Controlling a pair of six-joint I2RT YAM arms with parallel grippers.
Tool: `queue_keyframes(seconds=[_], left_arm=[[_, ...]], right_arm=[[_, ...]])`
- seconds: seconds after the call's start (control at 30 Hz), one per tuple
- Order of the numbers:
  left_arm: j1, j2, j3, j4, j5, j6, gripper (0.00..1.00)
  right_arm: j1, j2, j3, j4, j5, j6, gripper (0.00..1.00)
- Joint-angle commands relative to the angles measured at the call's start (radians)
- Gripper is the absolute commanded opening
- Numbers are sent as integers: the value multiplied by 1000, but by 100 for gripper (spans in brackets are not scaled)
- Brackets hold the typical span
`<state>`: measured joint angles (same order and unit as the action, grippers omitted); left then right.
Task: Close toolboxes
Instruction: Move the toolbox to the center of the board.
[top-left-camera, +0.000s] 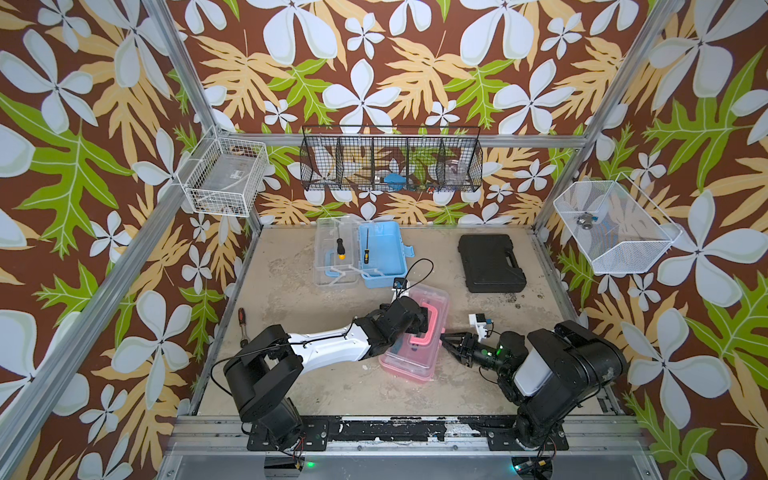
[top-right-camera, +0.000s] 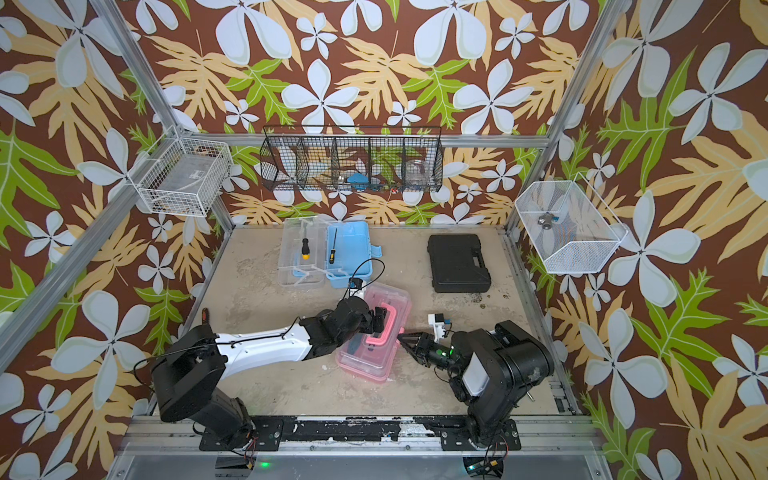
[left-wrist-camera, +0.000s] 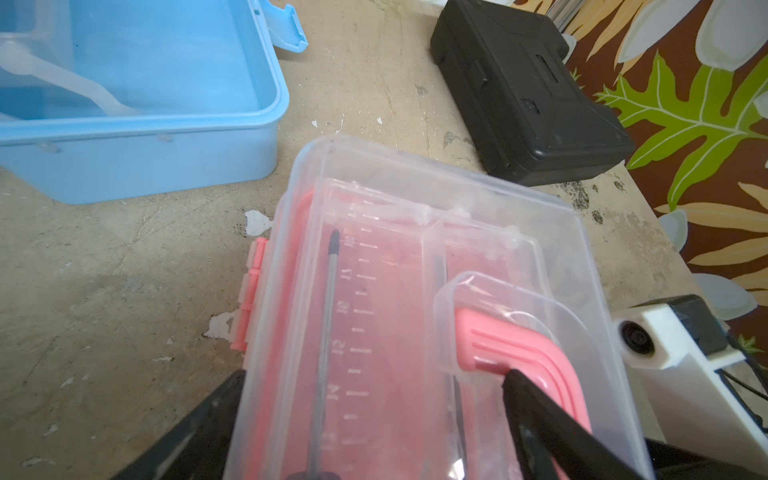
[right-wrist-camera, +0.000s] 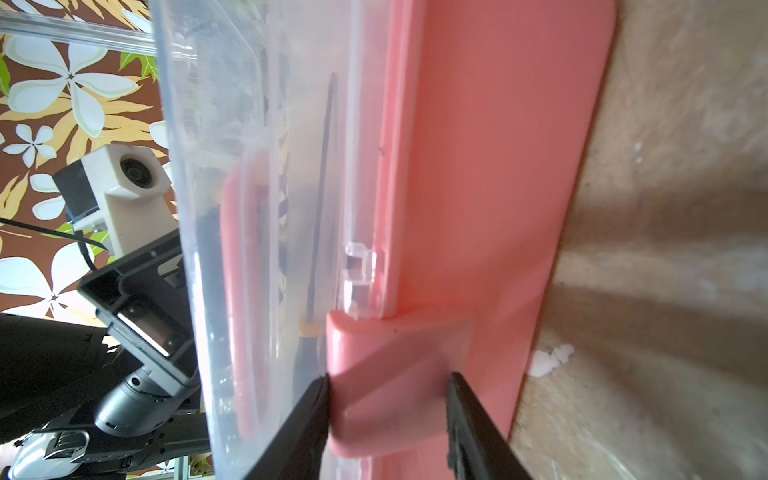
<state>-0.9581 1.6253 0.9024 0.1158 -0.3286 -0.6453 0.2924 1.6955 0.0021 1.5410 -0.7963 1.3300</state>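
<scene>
The pink toolbox (top-left-camera: 411, 361) lies mid-table with its clear lid (left-wrist-camera: 415, 208) down and a screwdriver inside. My left gripper (top-left-camera: 419, 322) (left-wrist-camera: 374, 374) is open over the lid. One finger sits outside the hinge side, the other rests against the pink handle (left-wrist-camera: 519, 345). My right gripper (top-left-camera: 446, 338) (right-wrist-camera: 388, 378) is at the box's right side, its jaws pressed on either side of the pink latch (right-wrist-camera: 395, 357). The light-blue toolbox (top-left-camera: 382, 253) (left-wrist-camera: 166, 83) stands open at the back. Its clear lid (top-left-camera: 332, 257) is folded out flat to the left.
A flat black case (top-left-camera: 490, 262) lies at the back right. A loose screwdriver (top-left-camera: 242, 324) rests by the table's left edge. On the walls hang a white wire basket (top-left-camera: 224, 174), a black one (top-left-camera: 390, 162) and a white mesh one (top-left-camera: 611, 224).
</scene>
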Motion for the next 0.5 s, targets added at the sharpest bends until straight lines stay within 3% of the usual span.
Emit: queue_keyframes(seconds=[0.0, 0.2, 0.33, 0.4, 0.47], left_arm=[[-19, 7, -20, -189, 212, -49, 95], [9, -30, -6, -209, 157, -64, 100], [12, -31, 29, -201, 140, -75, 100], [15, -22, 40, -183, 145, -88, 100], [19, -6, 47, -161, 164, -98, 100]], right_arm=[[1, -23, -25, 227, -64, -12, 48], [-60, -122, -9, 31, -131, -64, 67], [-60, -255, 44, -236, -139, -152, 78], [-61, -381, 101, -510, -120, -272, 85], [-61, -533, 193, -906, -33, -472, 89]])
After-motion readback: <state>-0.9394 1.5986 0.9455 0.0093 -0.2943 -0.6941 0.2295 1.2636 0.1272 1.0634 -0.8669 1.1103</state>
